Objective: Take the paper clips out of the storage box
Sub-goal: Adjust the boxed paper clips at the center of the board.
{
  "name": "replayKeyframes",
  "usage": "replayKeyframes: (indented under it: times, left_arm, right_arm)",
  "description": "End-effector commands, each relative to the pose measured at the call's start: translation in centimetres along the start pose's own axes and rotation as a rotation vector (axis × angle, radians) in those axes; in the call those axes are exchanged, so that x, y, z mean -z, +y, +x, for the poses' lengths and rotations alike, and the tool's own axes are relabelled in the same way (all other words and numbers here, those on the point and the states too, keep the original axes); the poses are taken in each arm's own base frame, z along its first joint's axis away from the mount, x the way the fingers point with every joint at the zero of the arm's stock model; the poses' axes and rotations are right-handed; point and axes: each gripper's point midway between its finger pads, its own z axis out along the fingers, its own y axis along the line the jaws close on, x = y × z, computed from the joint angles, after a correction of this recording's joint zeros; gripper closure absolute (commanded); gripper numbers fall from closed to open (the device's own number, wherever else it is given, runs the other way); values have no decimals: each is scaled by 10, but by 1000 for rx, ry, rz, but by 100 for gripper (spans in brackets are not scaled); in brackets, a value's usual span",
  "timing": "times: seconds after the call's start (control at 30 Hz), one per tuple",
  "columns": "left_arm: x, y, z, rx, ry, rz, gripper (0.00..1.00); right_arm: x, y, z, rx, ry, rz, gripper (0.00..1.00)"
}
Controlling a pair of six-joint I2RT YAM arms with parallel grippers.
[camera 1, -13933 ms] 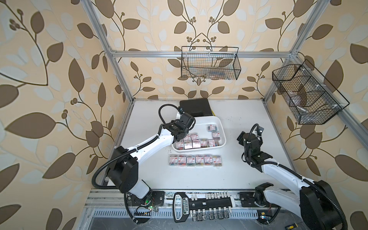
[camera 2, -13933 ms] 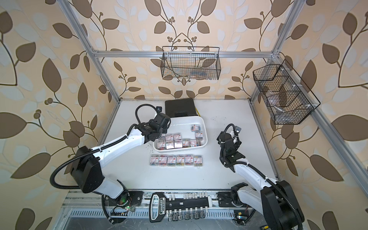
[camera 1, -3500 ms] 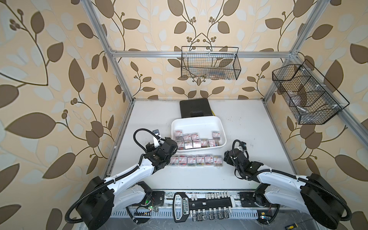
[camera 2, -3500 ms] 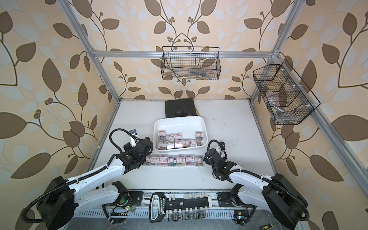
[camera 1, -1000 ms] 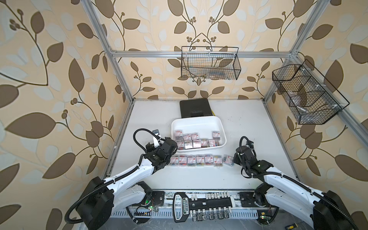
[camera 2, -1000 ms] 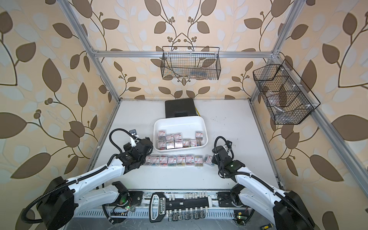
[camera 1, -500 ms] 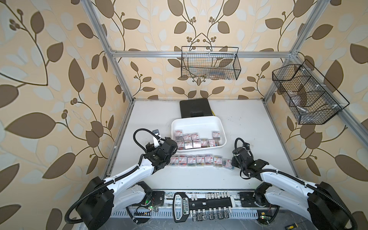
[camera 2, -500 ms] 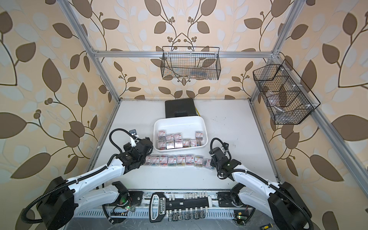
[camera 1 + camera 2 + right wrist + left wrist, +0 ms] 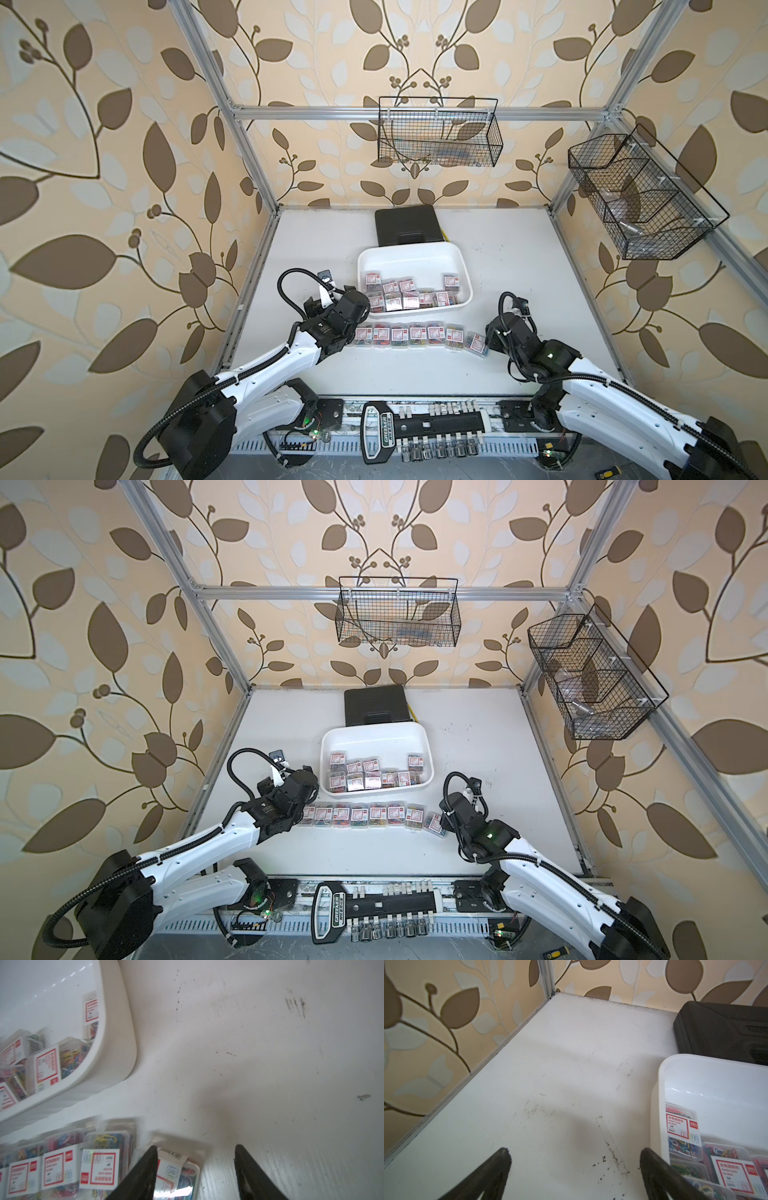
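We're seeing bright, soft, even light in both top views, just faint shadows on the table [image 9: 415, 374]. Frame posts [image 9: 249, 158] bow out toward 10 and 2 o'clock. Right wrist view's blurry: paper clips [image 9: 99, 1165] smear, and the storage box [image 9: 116, 1043] wall has little glare dashes.

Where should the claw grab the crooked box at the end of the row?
Probably from straight above, pinching its far and near edges. The crooked box lies flat, label up, a neighbour close beside it, bare table at those two edges.
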Motion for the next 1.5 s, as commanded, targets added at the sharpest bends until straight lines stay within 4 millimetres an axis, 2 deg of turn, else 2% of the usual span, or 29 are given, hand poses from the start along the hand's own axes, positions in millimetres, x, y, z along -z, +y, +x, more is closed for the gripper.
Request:
replayKeyframes:
  times: [0.0, 0.1, 0.27, 0.4, 0.6, 0.7, 0.93, 1.47]
  left_arm:
    - [0, 5, -5, 36, -20, -17, 1]
    - [0, 5, -5, 36, -19, -17, 1]
    - [0, 5, -6, 36, -21, -18, 1]
    - [0, 5, -6, 36, -20, -20, 1]
    - [0, 5, -5, 33, -19, -19, 1]
    - [0, 5, -5, 31, -18, -21, 1]
    - [0, 5, -5, 33, -18, -20, 1]
    - [0, 5, -5, 34, -18, -20, 1]
  right_arm:
    - [12, -4, 10, 59, 21, 22, 40]
    - [20, 6, 25, 123, 41, -1, 40]
    - [31, 17, 44, 212, 45, 4, 33]
    - [20, 17, 62, 251, 100, 37, 32]
    - [9, 19, 68, 260, 101, 43, 26]
    - [2, 18, 67, 252, 108, 59, 25]
    - [-16, 4, 57, 193, 135, 104, 24]
    - [-36, -2, 24, 76, 112, 104, 17]
